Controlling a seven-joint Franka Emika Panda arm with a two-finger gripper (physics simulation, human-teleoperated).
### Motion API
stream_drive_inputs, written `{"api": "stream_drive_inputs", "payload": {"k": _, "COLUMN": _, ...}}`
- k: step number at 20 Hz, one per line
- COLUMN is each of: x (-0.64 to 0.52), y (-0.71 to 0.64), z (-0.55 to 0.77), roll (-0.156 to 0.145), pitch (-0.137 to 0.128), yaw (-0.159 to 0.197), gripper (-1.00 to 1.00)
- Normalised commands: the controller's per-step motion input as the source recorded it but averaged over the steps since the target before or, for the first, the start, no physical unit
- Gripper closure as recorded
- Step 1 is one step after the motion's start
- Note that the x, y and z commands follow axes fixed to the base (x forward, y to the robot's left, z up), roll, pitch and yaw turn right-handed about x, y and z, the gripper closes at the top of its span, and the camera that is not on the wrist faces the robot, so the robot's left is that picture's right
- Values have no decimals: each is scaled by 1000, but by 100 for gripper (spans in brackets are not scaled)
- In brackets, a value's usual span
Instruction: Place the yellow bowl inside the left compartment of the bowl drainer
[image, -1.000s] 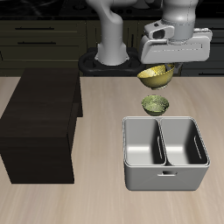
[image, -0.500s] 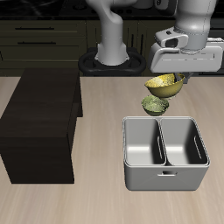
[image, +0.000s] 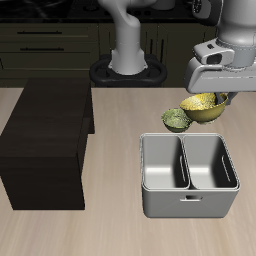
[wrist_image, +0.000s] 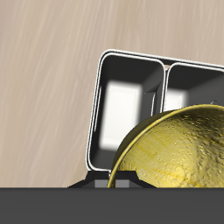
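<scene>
— So where was the yellow bowl (image: 203, 106) at that moment?

— Up in the air, clear of the table (image: 110, 225), hanging under the gripper (image: 218, 99). It was tilted, its speckled inside showing, and it sat above the far edge of the drainer (image: 190, 175), over the back of the well on the robot's left.

— Were the fingers clenched on it?

— They were clamped on the bowl's rim, as far as the front view showed; the fingertips themselves were mostly hidden behind the gripper's body. In the wrist view the yellow bowl (wrist_image: 179, 149) filled much of the frame, right against the camera, which fits a grasp.

— And the drainer?

— Grey tub, standing flat on the table near the front edge, both wells bare. The wrist view showed the drainer (wrist_image: 131, 105) below the bowl, its middle wall plain to see.

— Anything else nearby?

— A green bowl (image: 176, 120) rested on the table just behind the drainer's far rim, beside the held bowl and lower than it. A dark cabinet (image: 48, 140) stood well apart, on the other side of the table
</scene>
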Motion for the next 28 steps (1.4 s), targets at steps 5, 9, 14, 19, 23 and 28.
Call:
{"api": "stream_drive_inputs", "payload": {"k": 5, "x": 29, "y": 176, "z": -196, "roll": 30, "pitch": 28, "yaw": -5, "gripper": 100}}
{"api": "stream_drive_inputs", "payload": {"k": 9, "x": -7, "y": 225, "z": -210, "roll": 41, "pitch": 21, "yaw": 8, "gripper": 100}}
{"api": "stream_drive_inputs", "payload": {"k": 14, "x": -30, "y": 136, "z": -228, "roll": 32, "pitch": 31, "yaw": -17, "gripper": 100}}
{"api": "stream_drive_inputs", "payload": {"k": 19, "x": -45, "y": 74, "z": -217, "roll": 19, "pitch": 23, "yaw": -4, "gripper": 100}}
{"api": "stream_drive_inputs", "payload": {"k": 23, "x": -19, "y": 11, "z": -141, "roll": 11, "pitch": 12, "yaw": -6, "gripper": 100}}
{"api": "stream_drive_inputs", "payload": {"k": 28, "x": -16, "y": -10, "z": -165, "roll": 11, "pitch": 14, "yaw": -3, "gripper": 100}}
